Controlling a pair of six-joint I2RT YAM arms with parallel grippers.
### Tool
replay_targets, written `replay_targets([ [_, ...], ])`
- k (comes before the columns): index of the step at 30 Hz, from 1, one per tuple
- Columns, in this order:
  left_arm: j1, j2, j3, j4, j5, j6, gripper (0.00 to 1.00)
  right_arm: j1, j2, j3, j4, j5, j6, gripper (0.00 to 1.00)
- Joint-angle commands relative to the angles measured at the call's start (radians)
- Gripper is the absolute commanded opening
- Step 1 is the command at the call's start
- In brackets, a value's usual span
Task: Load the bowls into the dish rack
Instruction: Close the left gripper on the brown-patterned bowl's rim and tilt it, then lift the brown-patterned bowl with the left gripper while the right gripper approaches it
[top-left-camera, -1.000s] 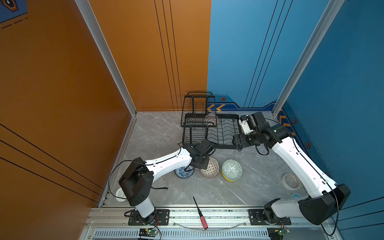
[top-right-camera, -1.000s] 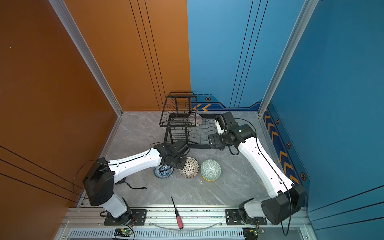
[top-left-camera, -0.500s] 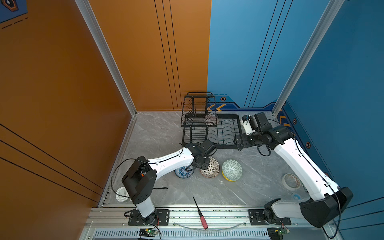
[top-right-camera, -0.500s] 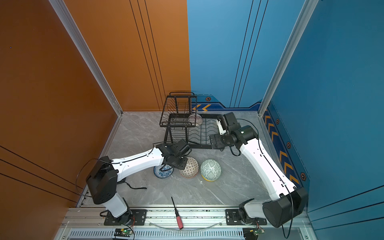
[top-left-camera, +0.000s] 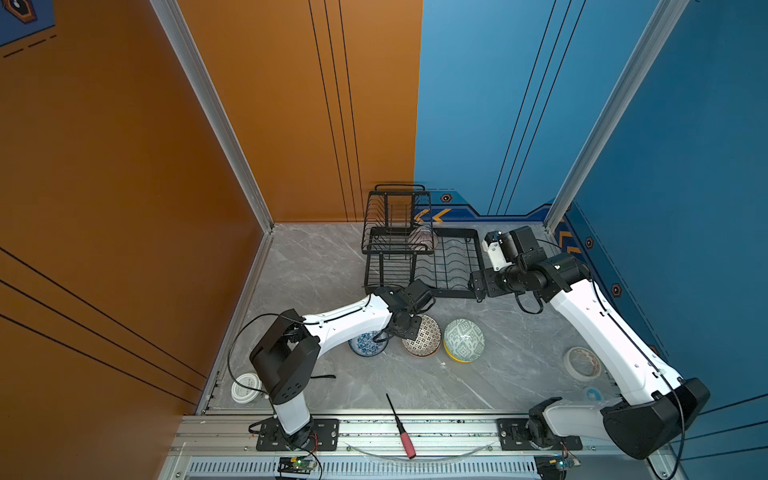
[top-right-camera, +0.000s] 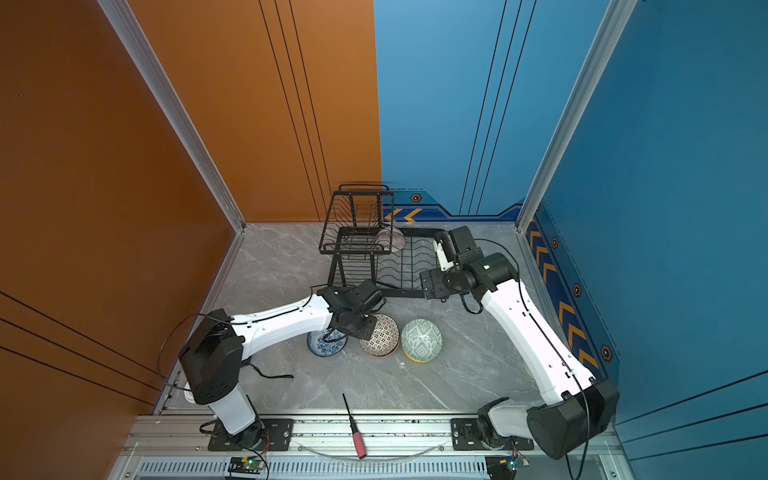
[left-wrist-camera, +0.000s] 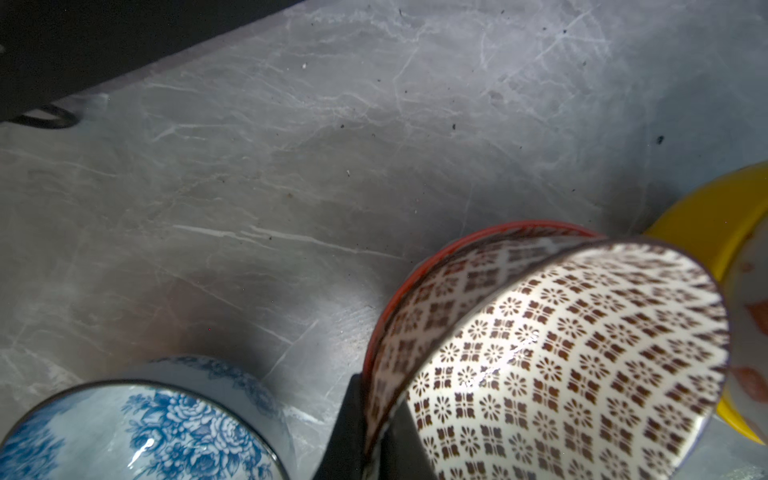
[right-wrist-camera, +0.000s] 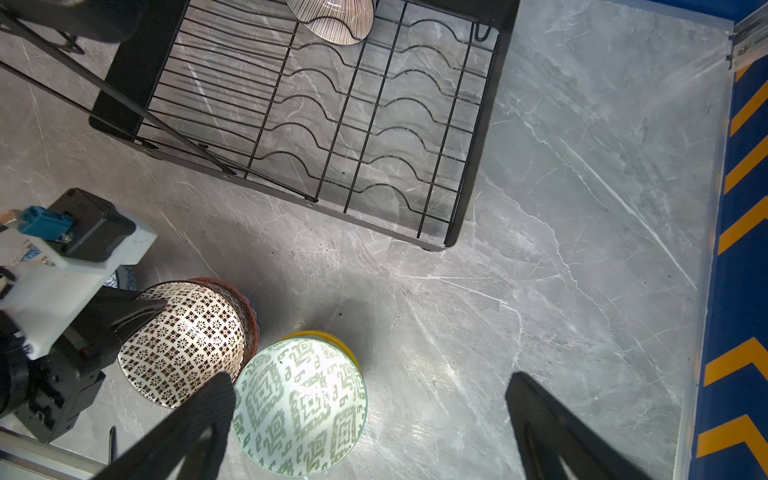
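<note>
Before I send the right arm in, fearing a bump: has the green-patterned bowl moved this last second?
No. The green-patterned bowl keeps the same gap to the dish rack in both top views.

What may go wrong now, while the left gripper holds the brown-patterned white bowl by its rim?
The left gripper pinches only the thin rim of the brown-patterned white bowl, so it may slip or swing. The orange-rimmed bowl under it may be dragged along. The green-patterned bowl stands close beside and may be bumped.
</note>
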Motion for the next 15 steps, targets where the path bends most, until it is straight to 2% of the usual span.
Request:
replay_targets([
  [1, -0.011, -0.02, 0.041, -0.034, -0.023, 0.015, 0.04, -0.006, -0.021, -0.007, 0.007, -0.015, -0.017, 1.0],
  [7, -0.005, -0.037, 0.088, -0.072, -0.05, 0.027, 0.0, -0.007, -0.027, -0.006, 0.009, -0.021, -0.019, 1.0],
  [15, 0.0, -0.08, 0.135, -0.106, -0.08, 0.029, 0.0, -0.007, -0.041, -0.004, 0.012, -0.059, 0.013, 1.0],
])
